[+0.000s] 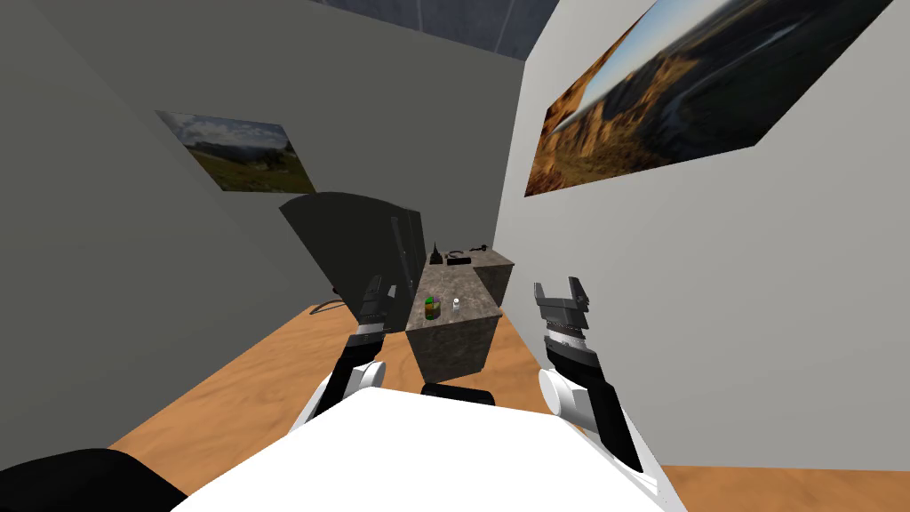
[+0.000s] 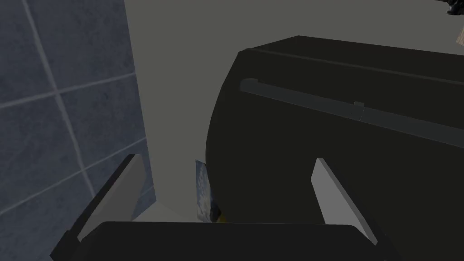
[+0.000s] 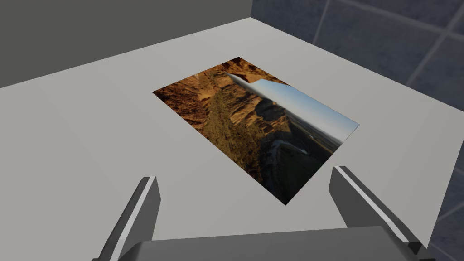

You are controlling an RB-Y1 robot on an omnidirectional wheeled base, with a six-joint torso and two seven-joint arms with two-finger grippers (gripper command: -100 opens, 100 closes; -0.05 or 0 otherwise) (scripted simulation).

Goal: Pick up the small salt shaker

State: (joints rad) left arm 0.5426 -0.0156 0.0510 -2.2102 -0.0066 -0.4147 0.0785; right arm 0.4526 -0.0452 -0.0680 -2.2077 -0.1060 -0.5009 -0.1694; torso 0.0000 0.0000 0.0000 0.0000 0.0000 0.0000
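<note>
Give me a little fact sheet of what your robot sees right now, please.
target: small white salt shaker, upright on the counter
counter: mottled stone-look block, straight ahead of the robot
neighbour: green jar, left of the shaker, not touching it
left jaws: open, empty, raised near a black appliance with a bar handle
right jaws: open, empty, pointing at a canyon picture on the wall
task state: shaker not yet grasped

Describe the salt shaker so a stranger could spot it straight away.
Find the mottled grey-brown counter beside the big dark appliance, straight ahead where the two walls meet. Near its front end two small things stand side by side. The salt shaker is the tiny white one, right of the larger green jar.
</note>
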